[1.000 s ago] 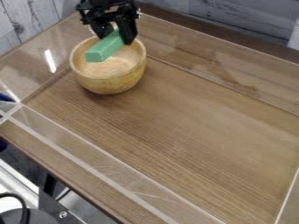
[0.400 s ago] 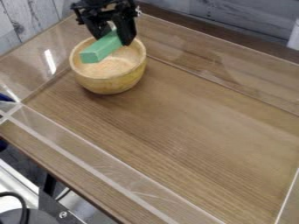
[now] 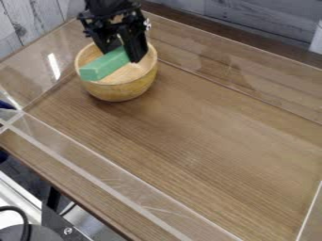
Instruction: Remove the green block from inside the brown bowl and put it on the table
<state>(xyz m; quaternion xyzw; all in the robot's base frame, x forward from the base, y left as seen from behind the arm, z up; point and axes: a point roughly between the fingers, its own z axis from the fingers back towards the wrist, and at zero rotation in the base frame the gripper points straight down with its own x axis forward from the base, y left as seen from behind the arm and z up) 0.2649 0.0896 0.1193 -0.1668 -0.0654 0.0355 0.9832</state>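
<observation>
Green rectangular matte block (image 3: 104, 64), 1 item, has moved lower and shifted left since a second ago; it now hangs tilted over the round tan wooden bowl (image 3: 126, 87) near the far-left corner of the glossy brown wood-grain table (image 3: 201, 141). Black gripper (image 3: 124, 49) is clenched on its upper end. Lowering appears underway; placement remains outstanding.
</observation>
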